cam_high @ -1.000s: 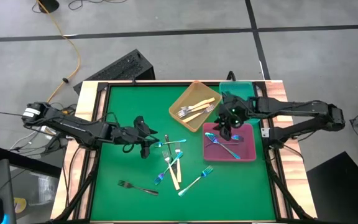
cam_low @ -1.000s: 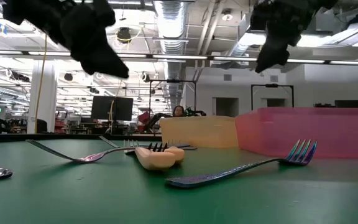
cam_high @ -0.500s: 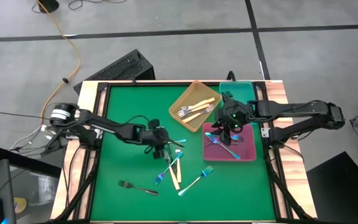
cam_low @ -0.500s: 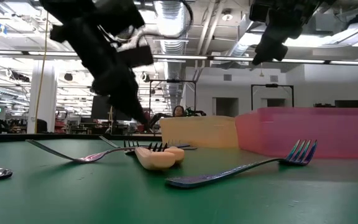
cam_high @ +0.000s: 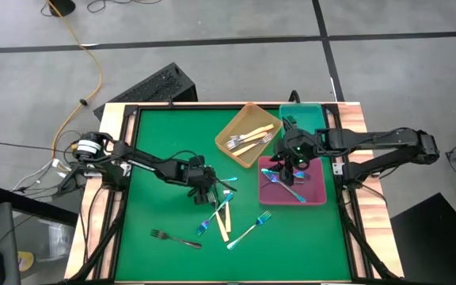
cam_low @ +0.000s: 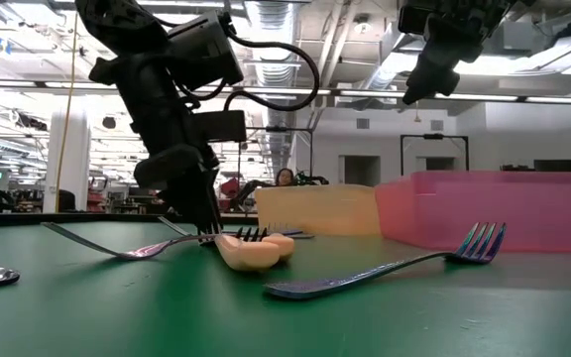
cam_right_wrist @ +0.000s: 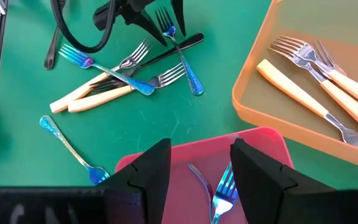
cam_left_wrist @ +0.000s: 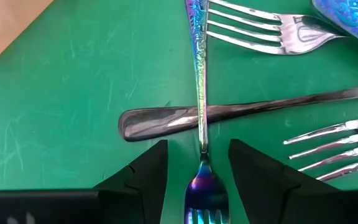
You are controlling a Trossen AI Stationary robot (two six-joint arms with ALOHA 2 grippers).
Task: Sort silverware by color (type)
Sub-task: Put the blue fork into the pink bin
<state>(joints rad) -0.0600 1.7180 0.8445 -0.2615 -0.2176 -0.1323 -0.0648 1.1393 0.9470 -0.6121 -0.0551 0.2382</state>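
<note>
Two open pincer fingers (cam_left_wrist: 143, 174) straddle a blue fork (cam_left_wrist: 199, 93) — uncrowded sides.

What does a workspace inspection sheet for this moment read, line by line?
Surface: green mat in a wooden frame, no spills seen.
Job's things: cream-handled forks in the orange tray; iridescent forks in the pink tray; mixed pile mid-mat; one black fork apart, at the near side.
Clutter: nothing seen on the mat.
Grippers: left pincer open, fingers either side of an iridescent fork that crosses a black fork's handle; right pincer open above the pink tray.
Cables: yellow cord on the floor; black loop on the left arm.
Surroundings: black box on the floor behind the table.
</note>
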